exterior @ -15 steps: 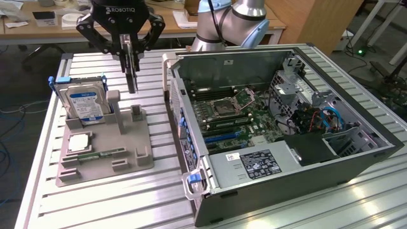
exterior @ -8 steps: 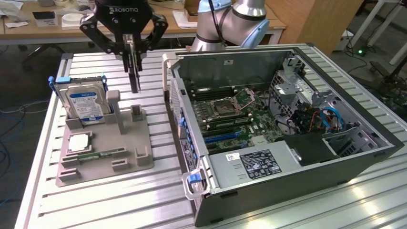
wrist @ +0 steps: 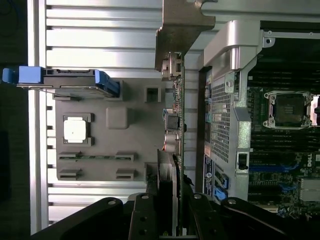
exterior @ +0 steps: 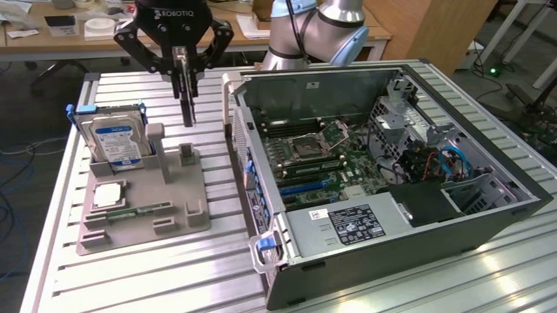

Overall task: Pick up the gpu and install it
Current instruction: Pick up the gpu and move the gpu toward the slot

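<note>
The gpu hangs on edge from my gripper, which is shut on its upper part. It is a thin dark card, lifted a little above a grey post of the grey fixture. In the wrist view the gpu shows edge-on, with its silver bracket at the far end and my black fingers on both sides of it. The open computer case lies to the exterior view's right, its motherboard and blue slots exposed.
On the fixture stand a silver hard drive with a blue label, a square chip and a narrow green memory stick. The case's near wall rises close beside the card. A ribbed metal table lies beneath everything.
</note>
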You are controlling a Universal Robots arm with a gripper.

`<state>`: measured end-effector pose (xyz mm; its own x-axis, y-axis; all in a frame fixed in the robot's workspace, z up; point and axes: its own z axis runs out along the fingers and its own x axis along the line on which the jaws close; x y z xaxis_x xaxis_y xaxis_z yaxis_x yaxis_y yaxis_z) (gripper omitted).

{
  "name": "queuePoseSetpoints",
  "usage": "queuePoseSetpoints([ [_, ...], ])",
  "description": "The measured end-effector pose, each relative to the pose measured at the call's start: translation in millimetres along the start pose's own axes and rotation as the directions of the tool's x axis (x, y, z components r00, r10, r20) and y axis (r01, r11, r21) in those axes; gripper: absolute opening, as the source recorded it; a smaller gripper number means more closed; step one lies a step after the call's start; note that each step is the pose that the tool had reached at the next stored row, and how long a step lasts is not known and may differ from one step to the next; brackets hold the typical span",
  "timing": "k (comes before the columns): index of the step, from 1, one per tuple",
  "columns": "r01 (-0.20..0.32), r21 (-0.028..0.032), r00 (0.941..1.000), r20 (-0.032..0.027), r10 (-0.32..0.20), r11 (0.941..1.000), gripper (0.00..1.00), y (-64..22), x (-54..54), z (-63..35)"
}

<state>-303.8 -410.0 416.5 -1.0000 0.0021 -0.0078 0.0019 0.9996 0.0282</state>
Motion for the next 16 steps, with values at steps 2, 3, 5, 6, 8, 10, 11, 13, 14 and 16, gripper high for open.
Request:
queuePoseSetpoints([
  [2,0.000,0.0000,1.0000,0.0000,0.000,1.0000,0.27,0.0,-1.3,0.0],
  [3,0.000,0.0000,1.0000,0.0000,0.000,1.0000,0.27,0.0,-2.0,0.0],
  [5,0.000,0.0000,1.0000,-0.0001,0.000,1.0000,0.27,0.0,-3.0,0.0],
  [6,0.000,0.0000,1.0000,0.0000,0.000,1.0000,0.27,0.0,-3.5,0.0],
  [8,0.000,0.0000,1.0000,0.0000,0.000,1.0000,0.27,0.0,-4.5,0.0],
  [10,0.000,0.0000,1.0000,0.0000,0.000,1.0000,0.27,0.0,-5.5,0.0],
  [11,0.000,0.0000,1.0000,-0.0001,0.000,1.0000,0.27,0.0,-6.1,0.0],
  [13,0.000,0.0000,1.0000,-0.0001,0.000,1.0000,0.27,0.0,-6.9,0.0],
  [14,0.000,0.0000,1.0000,0.0000,0.000,1.0000,0.27,0.0,-7.1,0.1],
  [16,0.000,0.0000,1.0000,0.0000,0.000,1.0000,0.27,0.0,-8.1,0.1],
])
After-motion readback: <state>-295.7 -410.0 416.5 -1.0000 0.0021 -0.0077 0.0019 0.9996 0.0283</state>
